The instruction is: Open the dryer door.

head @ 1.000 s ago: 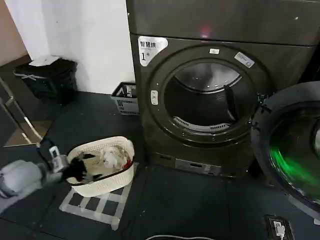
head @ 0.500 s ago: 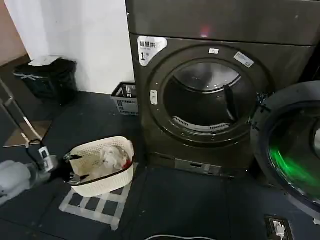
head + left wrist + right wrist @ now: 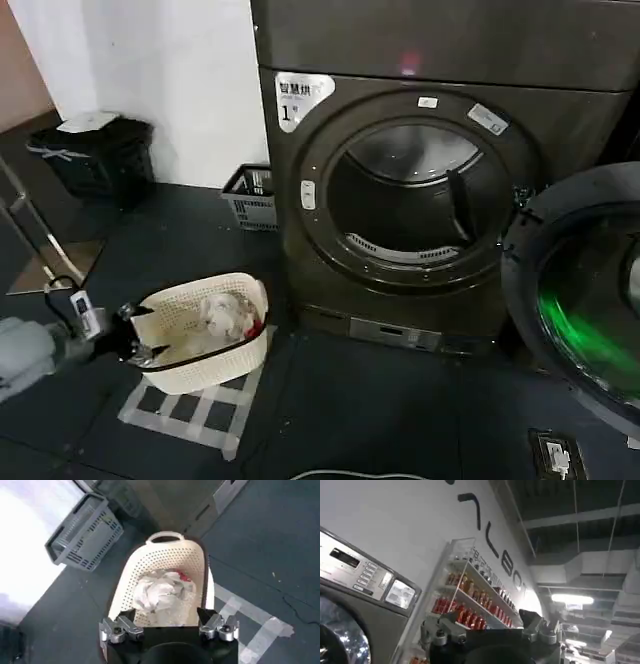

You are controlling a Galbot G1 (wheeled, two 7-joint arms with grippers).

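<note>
Left gripper [image 3: 169, 630]: jaws apart, nothing between them, low over the floor at the near rim of the cream laundry basket [image 3: 235, 355] (also seen low at the left of the head view [image 3: 128, 335]).
Change, left arm: over the last second it has slid back toward the left edge of the head view; the jaws were over the basket's near end, now they sit at its outer rim. Reads as a withdrawal.
Right gripper [image 3: 490, 630]: jaws spread, empty, raised and pointing up toward a wall with red-stocked shelves [image 3: 470, 600] and the ceiling, well away from the door.
Basket contents: crumpled white cloth with a bit of red [image 3: 160, 591]; undisturbed.
Dryer door [image 3: 580, 300]: swung fully out to the right, dark inner side facing the camera, green glint on the glass (unchanged across the second).
Dryer [image 3: 420, 190]: porthole uncovered, drum and paddle visible inside; label "1" at upper left, red light above.
Nearby: grey crate [image 3: 252, 195] against the wall, left of the dryer.
Meaning for task: the door already stands open, so the opening looks done; the left arm's retreat suggests parking, not a fresh reach.
</note>
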